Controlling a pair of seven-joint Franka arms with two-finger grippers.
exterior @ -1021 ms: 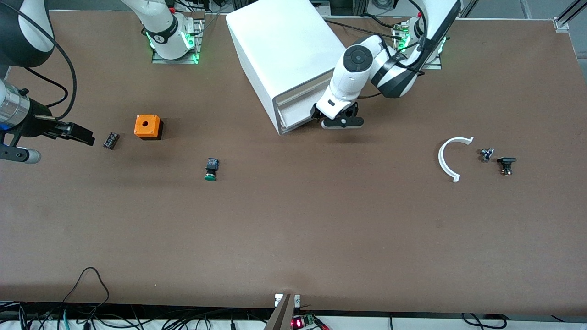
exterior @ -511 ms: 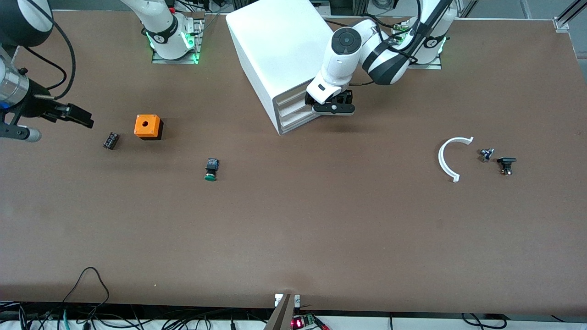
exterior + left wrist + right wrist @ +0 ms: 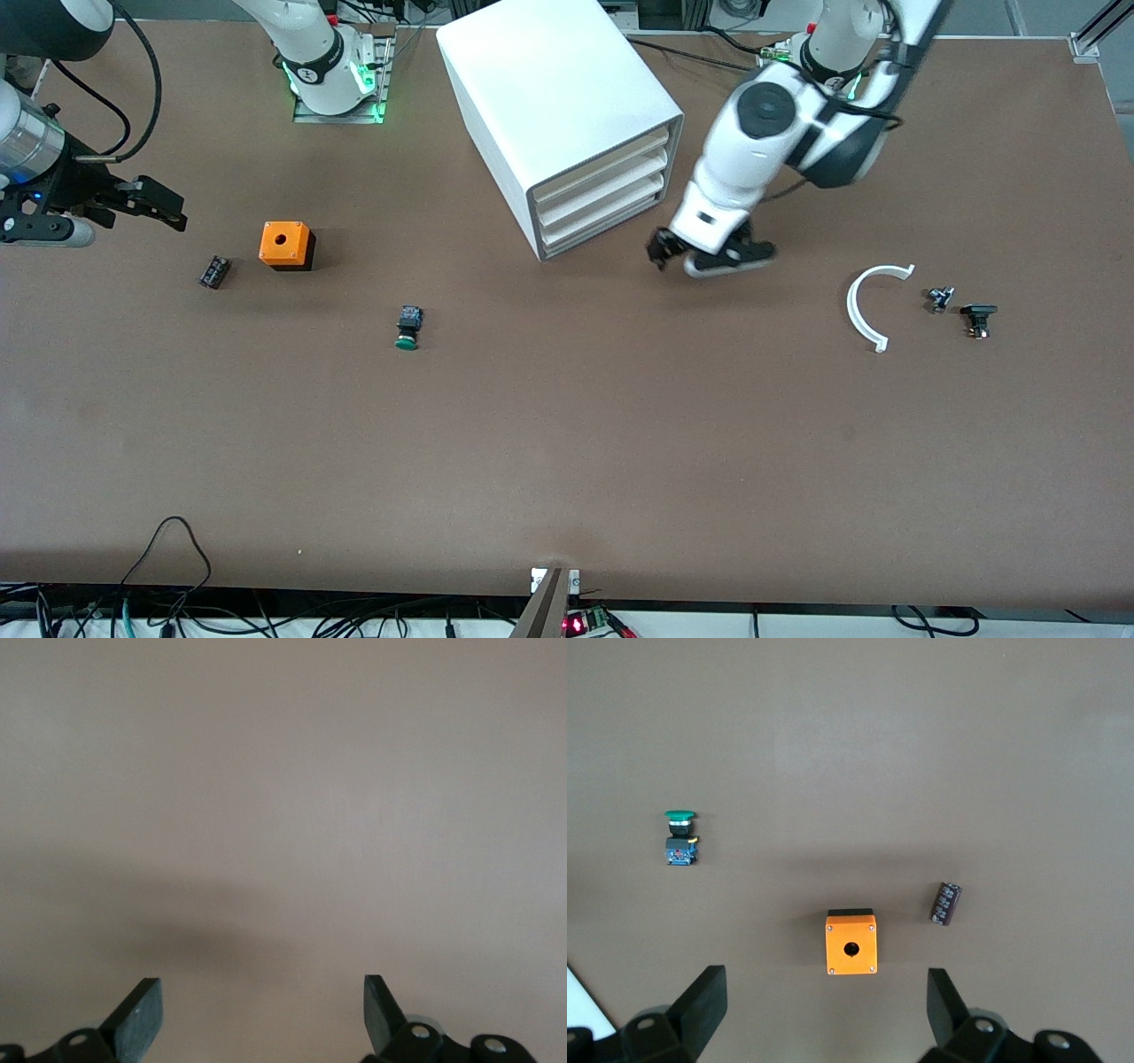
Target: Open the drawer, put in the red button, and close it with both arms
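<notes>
The red button cannot be made out in any view. Left end effector (image 3: 663, 249) hangs released over bare table (image 3: 567, 443), beside the cabinet's (image 3: 567, 115) shut drawers (image 3: 598, 197). Right end effector (image 3: 151, 202), partly cut off, is released.

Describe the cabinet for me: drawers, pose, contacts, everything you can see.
The cabinet is a boxy white unit, plastic by its look, standing on the table between the two arm bases, turned at an angle to the table's edge. Its front holds three alike shallow drawers, stacked, all pushed in. Nothing touches it: the left gripper, open, is over bare table beside its front corner.
</notes>
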